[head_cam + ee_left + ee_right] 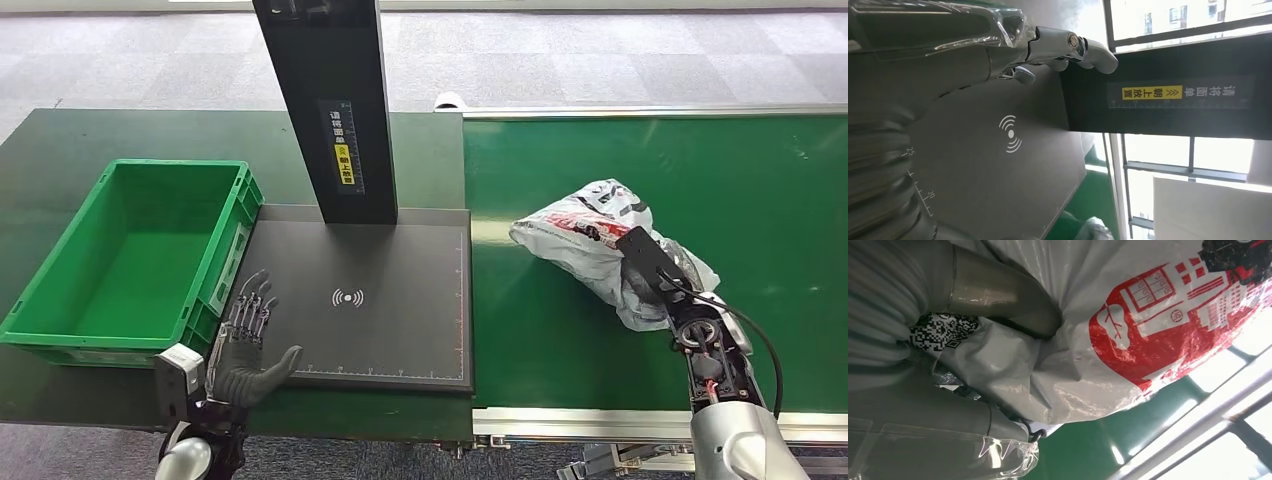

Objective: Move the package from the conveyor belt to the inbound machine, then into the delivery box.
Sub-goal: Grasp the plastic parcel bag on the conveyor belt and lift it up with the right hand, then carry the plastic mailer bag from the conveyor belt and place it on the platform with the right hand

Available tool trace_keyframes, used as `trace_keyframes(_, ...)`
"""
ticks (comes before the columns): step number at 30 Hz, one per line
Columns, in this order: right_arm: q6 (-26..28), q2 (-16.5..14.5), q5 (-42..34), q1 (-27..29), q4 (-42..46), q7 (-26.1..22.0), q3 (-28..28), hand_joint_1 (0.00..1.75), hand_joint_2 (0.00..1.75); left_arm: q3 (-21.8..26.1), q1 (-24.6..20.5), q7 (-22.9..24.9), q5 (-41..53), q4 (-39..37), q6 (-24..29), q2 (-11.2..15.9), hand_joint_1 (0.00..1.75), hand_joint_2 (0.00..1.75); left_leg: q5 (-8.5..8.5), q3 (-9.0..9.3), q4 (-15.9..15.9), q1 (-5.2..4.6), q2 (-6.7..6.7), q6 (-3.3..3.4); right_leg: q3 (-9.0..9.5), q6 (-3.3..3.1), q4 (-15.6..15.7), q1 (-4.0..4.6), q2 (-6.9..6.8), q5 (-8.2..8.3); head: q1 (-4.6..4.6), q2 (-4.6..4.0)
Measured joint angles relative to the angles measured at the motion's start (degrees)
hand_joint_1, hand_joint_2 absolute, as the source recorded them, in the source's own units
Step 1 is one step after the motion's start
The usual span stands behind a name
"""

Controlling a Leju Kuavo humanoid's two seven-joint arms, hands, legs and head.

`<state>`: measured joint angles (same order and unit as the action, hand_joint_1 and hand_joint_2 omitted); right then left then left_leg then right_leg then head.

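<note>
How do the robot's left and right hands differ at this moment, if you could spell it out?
The left hand holds nothing, fingers spread, while the right hand grips the package, a white printed plastic bag. The left hand is at the near left corner of the dark scanner plate; the right hand is over the green conveyor belt. Both are grey, on silver arms.

A yellow label reading 朝上放置 stands on the black post (338, 110); a QR code marks the package (1128, 340).
</note>
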<state>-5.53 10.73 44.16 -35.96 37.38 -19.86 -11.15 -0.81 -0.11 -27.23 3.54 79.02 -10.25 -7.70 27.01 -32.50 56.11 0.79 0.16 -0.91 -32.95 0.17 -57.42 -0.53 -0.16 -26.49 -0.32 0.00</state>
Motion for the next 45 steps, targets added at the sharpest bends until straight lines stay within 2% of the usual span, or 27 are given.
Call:
trace_keyframes(5, 4.38, -2.08, -6.17, 2.42, 8.1, -5.33, -1.19, 1.75, 1.75, 0.25, 0.07, -2.23, 0.18, 0.5, 2.0, -0.12, 0.0, 1.75, 0.0, 0.0, 0.0, 0.0, -0.06, 0.0, 0.0, 0.0, 0.0, 0.0, -0.06, 0.0, 0.01, -0.01)
trace_keyframes(12, 9.84, -5.47, -11.59, 9.42, 25.67, -11.43, -1.02, 1.75, 1.75, 0.28, 0.03, -4.28, -1.15, 1.69, 4.33, -0.49, 0.0, 1.75, 0.01, -0.01, -0.01, 0.01, -0.01, 0.0, -0.01, 0.01, 0.0, 0.01, -0.04, -0.01, 0.0, -0.01)
trace_keyframes(18, 9.91, -6.66, -9.08, 13.25, 36.39, -14.03, 5.84, 1.75, 1.75, 0.28, 0.0, -4.75, -2.41, 2.22, 4.83, -0.44, 0.0, 1.75, 0.0, 0.02, -0.02, 0.01, 0.08, 0.0, 0.0, 0.0, 0.0, 0.01, 0.0, -0.01, 0.01, -0.01)
trace_keyframes(22, 9.38, -6.82, -3.47, 14.2, 39.93, -14.64, 13.35, 1.75, 1.75, 0.22, -0.43, -4.77, -2.89, 2.23, 4.8, -0.29, 0.0, 1.75, 0.0, 0.05, -0.02, 0.01, 0.12, 0.0, 0.01, 0.0, 0.0, 0.01, 0.02, -0.01, 0.01, -0.01)
trace_keyframes(27, 10.71, -6.96, 5.47, 14.29, 39.99, -12.83, 26.91, 1.75, 1.75, -0.04, -1.97, -4.77, -3.64, 1.44, 4.44, 0.02, 0.0, 1.75, -0.01, 0.05, -0.03, 0.02, 0.11, -0.01, 0.0, 0.0, 0.0, 0.02, 0.02, -0.01, 0.01, -0.01)
trace_keyframes(31, 10.75, -6.97, 7.32, 13.56, 36.47, -12.23, 37.12, 1.75, 1.75, -0.51, -3.03, -4.86, -4.12, 0.33, 4.2, 0.38, 0.0, 1.75, -0.01, 0.03, -0.04, 0.02, 0.11, -0.01, 0.0, 0.0, 0.0, 0.02, 0.02, -0.01, 0.01, -0.01)
trace_keyframes(34, 7.81, -7.04, 7.49, 12.13, 32.03, -11.09, 43.02, 1.75, 1.75, -1.06, -3.9, -4.89, -4.52, -0.54, 4.11, 0.59, 0.0, 1.75, -0.01, 0.03, -0.03, 0.01, 0.11, 0.0, 0.0, 0.0, 0.0, 0.02, 0.02, -0.01, 0.01, 0.0)
trace_keyframes(37, 3.84, -7.16, 5.45, 10.57, 26.55, -10.47, 47.43, 1.75, 1.75, -1.68, -4.9, -4.86, -4.99, -1.72, 3.78, 0.81, 0.0, 1.75, -0.02, 0.03, -0.03, 0.01, 0.08, 0.02, 0.02, 0.0, 0.0, 0.01, 0.0, -0.01, 0.02, -0.01)
trace_keyframes(45, 0.76, -7.16, 3.51, 7.56, 18.02, -9.32, 52.37, 1.75, 1.75, -2.83, -5.8, -4.73, -5.26, -3.69, 3.64, 1.38, 0.0, 1.75, -0.03, 0.05, -0.02, 0.01, 0.08, 0.03, -0.01, 0.0, 0.0, 0.01, 0.01, -0.01, 0.01, -0.01)
